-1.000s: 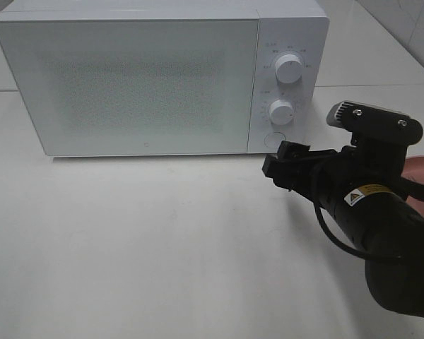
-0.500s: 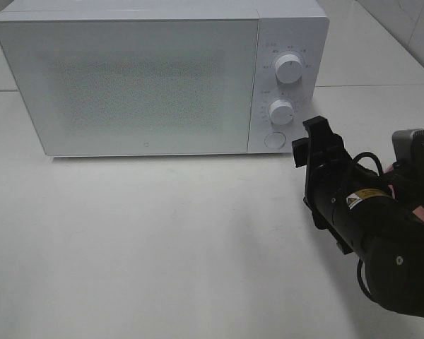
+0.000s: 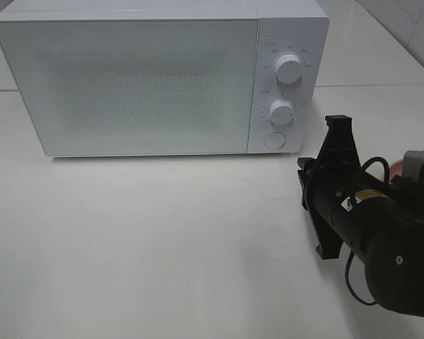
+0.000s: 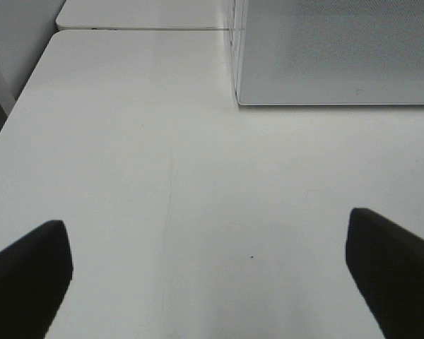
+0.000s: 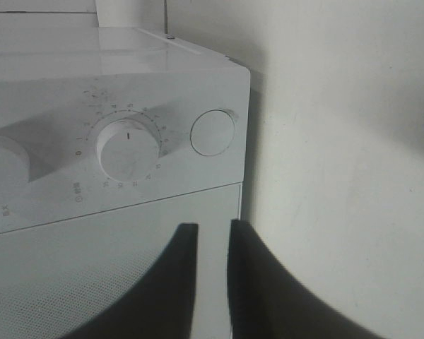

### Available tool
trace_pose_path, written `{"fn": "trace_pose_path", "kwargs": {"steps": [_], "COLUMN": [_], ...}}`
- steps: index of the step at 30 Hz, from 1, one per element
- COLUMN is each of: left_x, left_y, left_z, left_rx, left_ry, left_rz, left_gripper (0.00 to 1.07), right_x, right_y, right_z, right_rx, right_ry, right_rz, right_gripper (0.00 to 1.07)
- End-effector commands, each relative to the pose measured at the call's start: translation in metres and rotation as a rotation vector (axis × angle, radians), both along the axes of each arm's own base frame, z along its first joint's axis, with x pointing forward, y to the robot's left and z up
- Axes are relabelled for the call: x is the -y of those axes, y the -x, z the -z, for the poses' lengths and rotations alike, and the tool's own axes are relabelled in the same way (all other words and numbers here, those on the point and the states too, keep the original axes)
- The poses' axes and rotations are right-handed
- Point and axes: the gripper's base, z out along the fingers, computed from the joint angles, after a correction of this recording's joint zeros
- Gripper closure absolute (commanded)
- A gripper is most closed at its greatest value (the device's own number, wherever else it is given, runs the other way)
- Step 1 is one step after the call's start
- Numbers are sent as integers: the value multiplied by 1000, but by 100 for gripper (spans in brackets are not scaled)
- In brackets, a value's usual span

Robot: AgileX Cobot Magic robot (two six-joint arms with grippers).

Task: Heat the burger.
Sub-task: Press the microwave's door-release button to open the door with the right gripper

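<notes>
The burger is out of view in every frame. The white microwave (image 3: 127, 78) stands at the back of the table with its door closed. My right gripper (image 3: 302, 185) hovers low in front of the microwave's right corner, rolled on its side. In the right wrist view its fingers (image 5: 180, 282) stand almost together with only a thin slit between them, holding nothing, and point at the control panel below the round door button (image 5: 212, 132). My left gripper (image 4: 212, 282) is wide open over bare table, left of the microwave (image 4: 339, 49).
The control panel carries two knobs (image 3: 288, 68) (image 3: 281, 111) and the round button (image 3: 273, 140). A sliver of pink plate (image 3: 398, 167) shows behind the right arm. White table (image 3: 162, 240) stretches in front of the microwave.
The right gripper has drawn back from the microwave's round button toward the right and front, rolled onto its side, and its fingers have come together. The microwave door stays closed.
</notes>
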Motion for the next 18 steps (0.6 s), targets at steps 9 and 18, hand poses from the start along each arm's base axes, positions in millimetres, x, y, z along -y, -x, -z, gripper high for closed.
{"fn": "trace_pose_path", "kwargs": {"steps": [9, 18], "left_x": [0, 0], "left_y": [3, 3], "left_z": [0, 0], "left_rx": [25, 25], "left_ry": [-1, -1], "left_rz": [2, 2], "left_gripper": [1, 1], "right_x": [-8, -12], "right_y": [-8, -40], "right_z": [0, 12], "right_rx": [-8, -4], "right_ry": [-33, 21], "right_rz": [20, 30], "right_gripper": [107, 106]}}
